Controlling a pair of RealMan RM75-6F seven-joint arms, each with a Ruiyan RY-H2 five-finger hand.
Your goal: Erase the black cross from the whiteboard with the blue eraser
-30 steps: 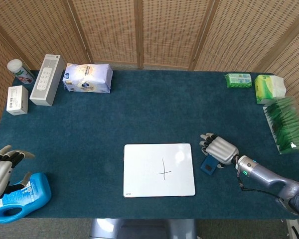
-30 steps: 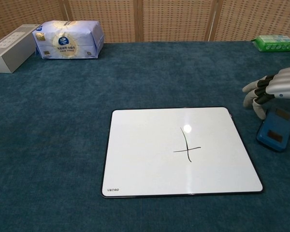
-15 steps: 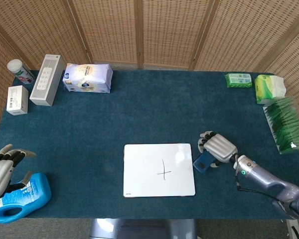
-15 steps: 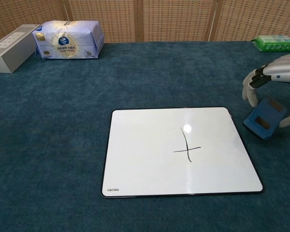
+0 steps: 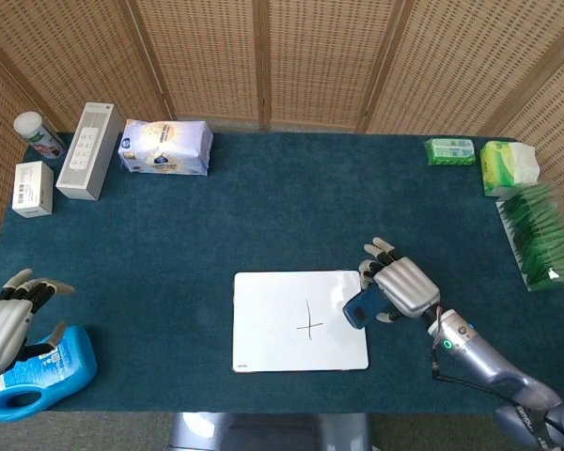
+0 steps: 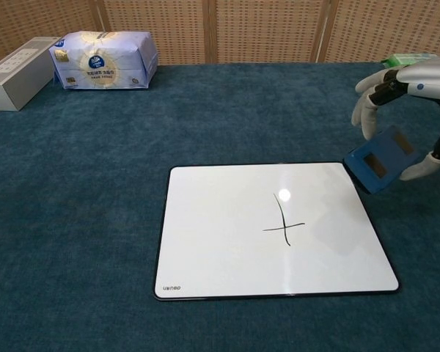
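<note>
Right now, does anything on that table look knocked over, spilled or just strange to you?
One thing stands out: a blue detergent bottle lies on its side at the table's near left corner, beside the left hand. No spill shows. The whiteboard lies flat, its black cross intact; the right hand holds the blue eraser tilted.

Table (image 5: pixel 291 207) covered in dark teal cloth. Whiteboard (image 5: pixel 282 324) lies flat near front edge. Back left: tissue pack (image 5: pixel 165 147), grey box (image 5: pixel 90 150), white box (image 5: pixel 33 189), bottle (image 5: pixel 39 134). Front left: blue jug (image 5: pixel 39 374). Back right: green packs (image 5: pixel 449 151).
</note>
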